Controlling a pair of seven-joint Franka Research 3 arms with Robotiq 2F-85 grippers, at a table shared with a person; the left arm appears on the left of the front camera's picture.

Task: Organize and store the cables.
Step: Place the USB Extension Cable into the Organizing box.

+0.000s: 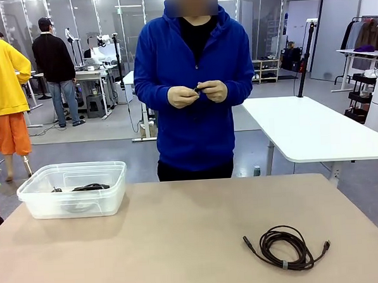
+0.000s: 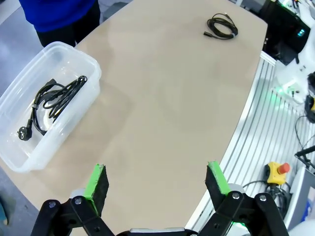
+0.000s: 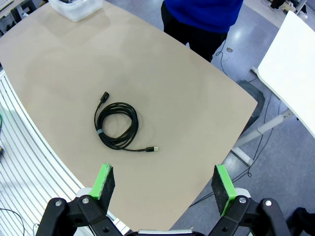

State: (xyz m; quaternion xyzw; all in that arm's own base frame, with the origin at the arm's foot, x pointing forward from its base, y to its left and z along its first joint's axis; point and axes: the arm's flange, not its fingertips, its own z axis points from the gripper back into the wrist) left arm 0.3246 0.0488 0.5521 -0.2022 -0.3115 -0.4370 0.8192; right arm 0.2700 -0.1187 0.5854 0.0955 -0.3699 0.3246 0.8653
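One coiled dark cable (image 1: 285,247) (image 3: 117,125) (image 2: 222,26) lies on the tan table near its front right. Another black cable with a plug (image 2: 51,101) (image 1: 83,187) rests inside the clear plastic bin (image 1: 33,199) (image 2: 86,59) at the table's left. The person in a blue hoodie stands at the far side, holding a small dark item (image 1: 200,88) between both hands at chest height. My left gripper (image 2: 156,183) hovers open high above the table's left front. My right gripper (image 3: 165,184) is open too, high over the table's right edge, with the coiled cable below and ahead of it.
The bin (image 3: 74,8) also appears at the far corner in the right wrist view. A white table (image 1: 309,129) stands behind on the right. Cabling and an emergency-stop button (image 2: 278,170) lie off the table's robot side.
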